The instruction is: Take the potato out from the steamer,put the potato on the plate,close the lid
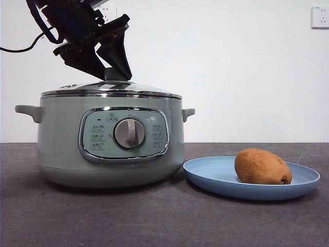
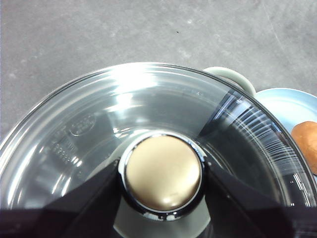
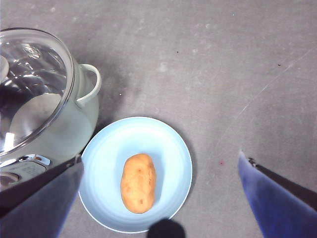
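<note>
The potato [image 1: 262, 166] already lies on the light blue plate [image 1: 205, 175], just beside the steamer [image 1: 61, 149]; that part looks done. Behind it, the glass lid [image 1: 110, 88] sits on the steamer's chrome rim, the left gripper [image 1: 112, 66] clamped on its knob [image 2: 162, 172]. Only the release seems left. The right gripper [image 3: 158, 198] hangs above the plate, jaws wide apart, empty.

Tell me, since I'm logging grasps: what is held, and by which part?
The left gripper holds the lid by its knob, jaws either side. The right gripper holds nothing.
</note>
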